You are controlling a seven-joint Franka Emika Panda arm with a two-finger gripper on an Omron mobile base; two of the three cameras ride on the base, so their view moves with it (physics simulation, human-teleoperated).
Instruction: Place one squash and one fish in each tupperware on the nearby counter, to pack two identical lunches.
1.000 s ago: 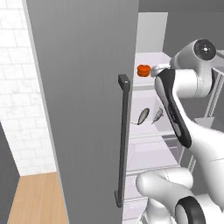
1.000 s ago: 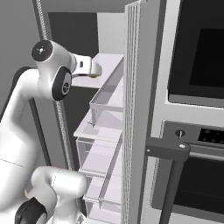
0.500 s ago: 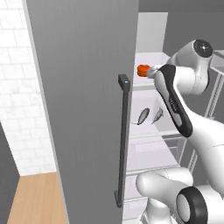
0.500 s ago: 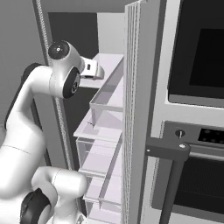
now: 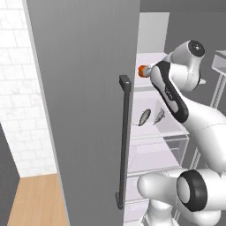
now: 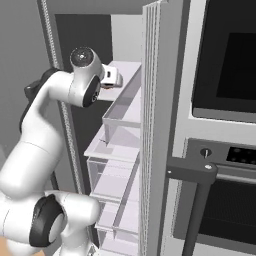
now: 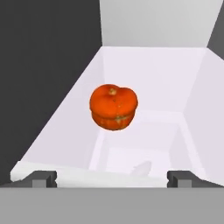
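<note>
An orange squash point(image 7: 113, 107) sits on a pale upper fridge shelf point(image 7: 153, 65), straight ahead of my gripper point(image 7: 112, 178). The gripper is open, its fingertips point(image 7: 43, 178) wide apart and short of the squash, with nothing between them. In the left base view the squash point(image 5: 142, 70) peeks out just left of my forearm. Two grey fish point(image 5: 145, 117) lie side by side on the shelf one level below. In the right base view my hand point(image 6: 113, 79) reaches in over the top shelf. The tupperware and the counter are out of view.
The open fridge door with its dark vertical handle point(image 5: 125, 141) stands close on the left. Clear shelves and drawers point(image 6: 120, 150) stack below the hand. A built-in oven point(image 6: 225, 65) with a light bar handle point(image 6: 192, 172) flanks the fridge on the right.
The arm has swung further in toward the fridge, bringing the hand closer to the squash. The squash and fish have not moved, and the gripper stays open.
</note>
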